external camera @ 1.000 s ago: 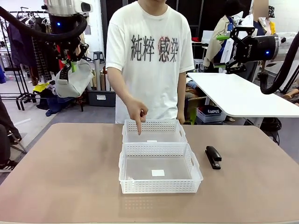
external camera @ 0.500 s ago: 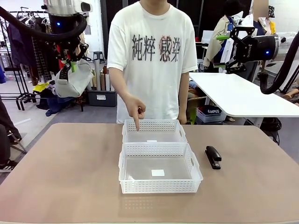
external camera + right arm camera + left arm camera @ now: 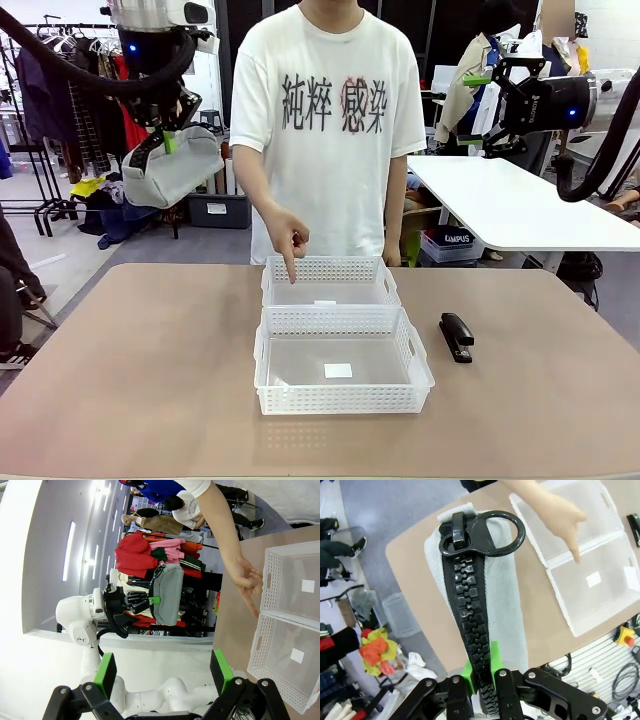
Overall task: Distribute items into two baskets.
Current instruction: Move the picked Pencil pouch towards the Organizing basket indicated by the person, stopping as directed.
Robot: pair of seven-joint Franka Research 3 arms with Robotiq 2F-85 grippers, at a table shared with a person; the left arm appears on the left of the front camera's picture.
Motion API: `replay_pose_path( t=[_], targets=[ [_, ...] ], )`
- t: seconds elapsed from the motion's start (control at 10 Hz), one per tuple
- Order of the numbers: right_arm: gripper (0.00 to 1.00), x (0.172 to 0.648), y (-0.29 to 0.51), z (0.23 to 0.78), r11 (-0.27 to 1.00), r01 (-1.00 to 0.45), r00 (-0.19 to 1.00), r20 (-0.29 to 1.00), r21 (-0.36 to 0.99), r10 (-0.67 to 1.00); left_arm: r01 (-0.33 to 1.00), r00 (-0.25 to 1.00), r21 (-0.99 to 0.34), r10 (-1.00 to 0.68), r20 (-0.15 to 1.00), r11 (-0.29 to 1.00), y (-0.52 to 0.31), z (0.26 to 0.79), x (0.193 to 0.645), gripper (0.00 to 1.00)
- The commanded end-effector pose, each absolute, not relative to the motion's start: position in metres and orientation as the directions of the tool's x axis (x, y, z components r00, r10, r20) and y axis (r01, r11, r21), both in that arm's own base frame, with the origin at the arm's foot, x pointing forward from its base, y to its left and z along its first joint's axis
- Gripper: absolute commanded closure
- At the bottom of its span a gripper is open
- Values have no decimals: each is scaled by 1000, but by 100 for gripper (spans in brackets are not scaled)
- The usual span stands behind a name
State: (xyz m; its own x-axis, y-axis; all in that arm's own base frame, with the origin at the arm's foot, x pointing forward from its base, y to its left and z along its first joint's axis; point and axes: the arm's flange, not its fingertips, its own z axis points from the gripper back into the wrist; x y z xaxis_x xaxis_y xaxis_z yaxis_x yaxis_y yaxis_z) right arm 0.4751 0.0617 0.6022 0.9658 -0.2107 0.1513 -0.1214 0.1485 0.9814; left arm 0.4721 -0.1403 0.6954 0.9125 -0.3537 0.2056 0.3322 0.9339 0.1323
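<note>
High above the table's left side, my left gripper is shut on the soft grey pouch, which hangs tilted. In the left wrist view the pouch and its black zipper rise straight out of my gripper. Two white lattice baskets sit end to end mid-table, the far one and the near one, both empty. A person's hand points a finger down into the far basket. The black stapler lies to the right of the near basket. My right gripper stands open, raised at the far right.
The person stands at the table's far edge, right behind the baskets. A second white table is behind on the right, and clothes racks are at the back left. Bare brown tabletop lies on both sides of the baskets.
My left arm has shifted slightly right with the pouch, which now hangs more tilted. The person's pointing hand has drawn back a little over the far basket. The right arm has not moved.
</note>
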Motion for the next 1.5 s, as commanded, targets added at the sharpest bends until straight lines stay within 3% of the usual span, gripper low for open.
replay_pose_path(
  t=[0.0,0.1,0.3,0.7,1.4],
  targets=[
    [0,475,62,603,148,-132,965,161,980,-209,481,835,152,-504,220,864,-142,699,469,100],
    [0,475,62,603,148,-132,965,161,980,-209,695,675,171,-715,181,699,-171,698,467,100],
    [0,475,62,603,148,-132,965,161,980,-209,700,668,176,-722,180,692,-173,698,466,100],
    [0,475,62,603,148,-132,965,161,980,-209,857,458,187,-876,152,480,-228,685,466,100],
    [0,475,62,603,148,-132,965,161,980,-209,956,215,171,-967,136,237,-302,644,449,100]
  ],
)
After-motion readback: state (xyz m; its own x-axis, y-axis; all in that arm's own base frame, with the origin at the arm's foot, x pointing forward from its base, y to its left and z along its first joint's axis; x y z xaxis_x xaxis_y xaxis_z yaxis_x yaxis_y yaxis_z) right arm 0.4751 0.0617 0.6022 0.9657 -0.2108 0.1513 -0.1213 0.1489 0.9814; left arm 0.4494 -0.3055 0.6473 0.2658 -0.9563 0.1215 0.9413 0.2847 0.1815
